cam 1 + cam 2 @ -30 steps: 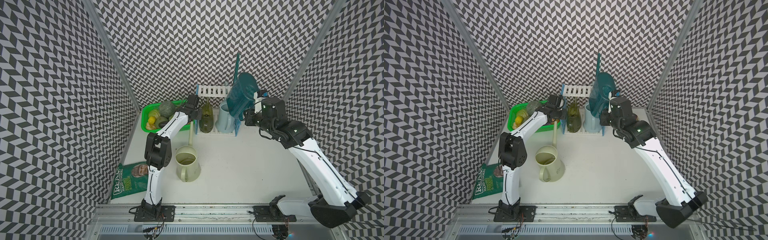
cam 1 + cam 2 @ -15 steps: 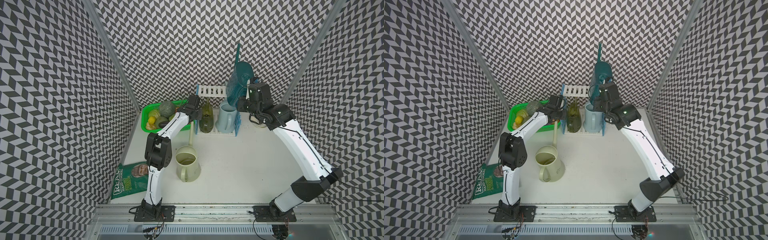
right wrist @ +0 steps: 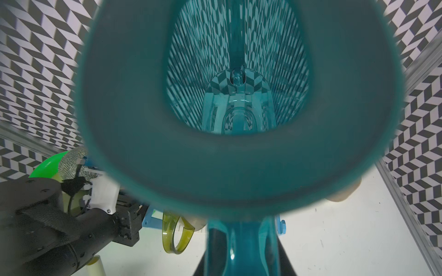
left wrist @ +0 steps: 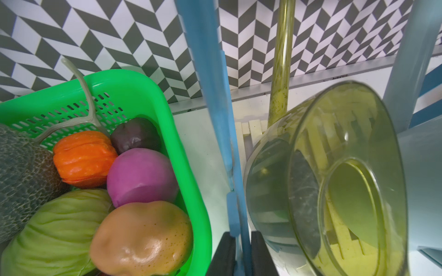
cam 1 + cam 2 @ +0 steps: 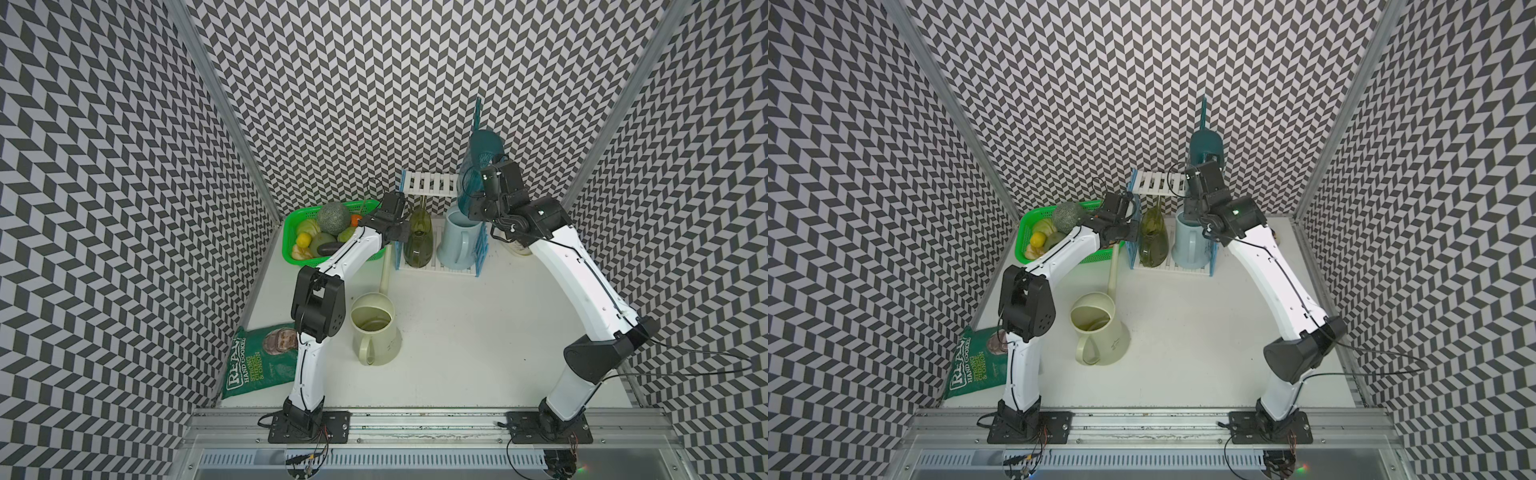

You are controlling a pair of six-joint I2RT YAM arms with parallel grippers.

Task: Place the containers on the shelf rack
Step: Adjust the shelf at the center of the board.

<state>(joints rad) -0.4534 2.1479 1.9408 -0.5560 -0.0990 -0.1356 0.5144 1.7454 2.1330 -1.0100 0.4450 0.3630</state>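
**Dark teal can** [image 5: 482,164]: translucent, finely ribbed plastic with a wide oval mouth and a long, straight spout that rises against the back wall. We see it raised over the right end of the upper tier of the shelf rack [image 5: 428,189]. Whether its base touches the slats we cannot tell. The right gripper [image 5: 487,185] is clamped on its looped handle.

**Shelf rack:** two tiers of white slats set between pale blue, picket-shaped side panels. On the lower tier sit two cans, just beside each other:
- the olive-green can [image 5: 417,243], translucent and glossy, with a thin tubular spout;
- the pale blue can [image 5: 455,245], opaque and smooth, a tapering cylinder with its handle facing the front.

The left gripper [image 4: 241,258] is closed on the rack's left side panel. We see one black finger [image 4: 222,255] on each face of the thin blue slat.

**Cream can** [image 5: 376,332]: opaque, matt and bell-shaped. It stands on the white table [image 5: 478,332] in front of the rack, with its spout reaching toward the rack's left front corner.

**Surroundings:**
- The green mesh basket [image 4: 134,76], of perforated plastic with a rolled rim, stands just beside the rack's left panel. It holds a netted melon [image 5: 333,216], a ribbed orange piece [image 4: 83,157] and a smooth magenta ball [image 4: 141,176], among other produce.
- A crinkled green snack bag [image 5: 253,361] lies flat at the table's front left.
- The walls carry a black-and-white chevron print.
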